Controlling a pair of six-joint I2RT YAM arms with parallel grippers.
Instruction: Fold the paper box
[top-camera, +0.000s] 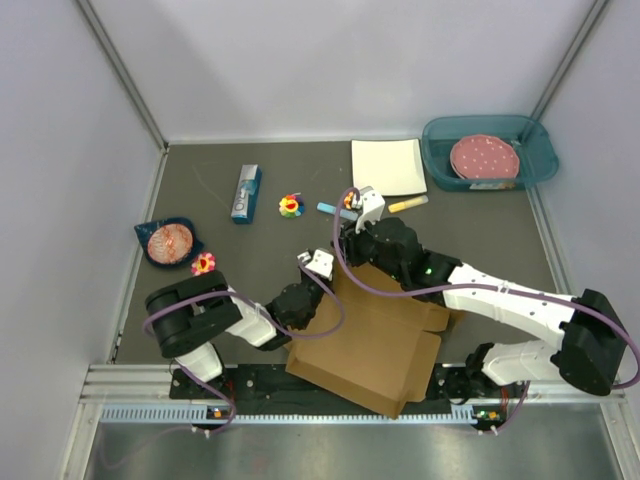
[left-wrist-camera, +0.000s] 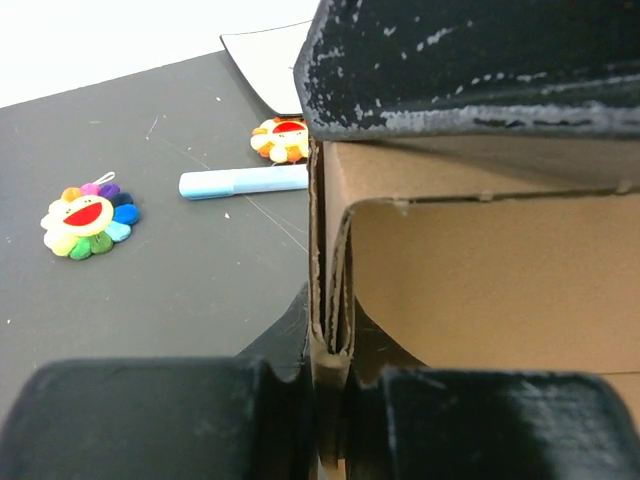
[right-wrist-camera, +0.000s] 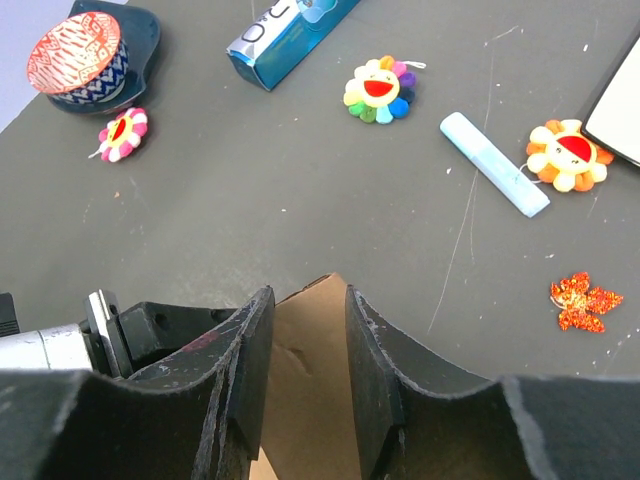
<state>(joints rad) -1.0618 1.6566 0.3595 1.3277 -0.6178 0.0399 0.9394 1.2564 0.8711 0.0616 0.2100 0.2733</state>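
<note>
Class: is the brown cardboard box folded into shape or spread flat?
Partly folded: the paper box has walls standing up, with its lid still open; one edge is pinched in the left end effector.

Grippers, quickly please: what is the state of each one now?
Left gripper: closed on an edge of the paper box.
Right gripper: jaws apart around a box corner; grip cannot be told.

The left arm (top-camera: 215, 315) and the right arm (top-camera: 500, 300) share one build: white shells on the long links and bulky black housings at the joints. A thin purple cable (top-camera: 400, 292) loops along each. A small green light (top-camera: 428, 268) glows on the right arm. The left tool (left-wrist-camera: 330, 370) and the right tool (right-wrist-camera: 305, 300) have black fingers (right-wrist-camera: 385, 370), scuffed whitish at the edges.
</note>
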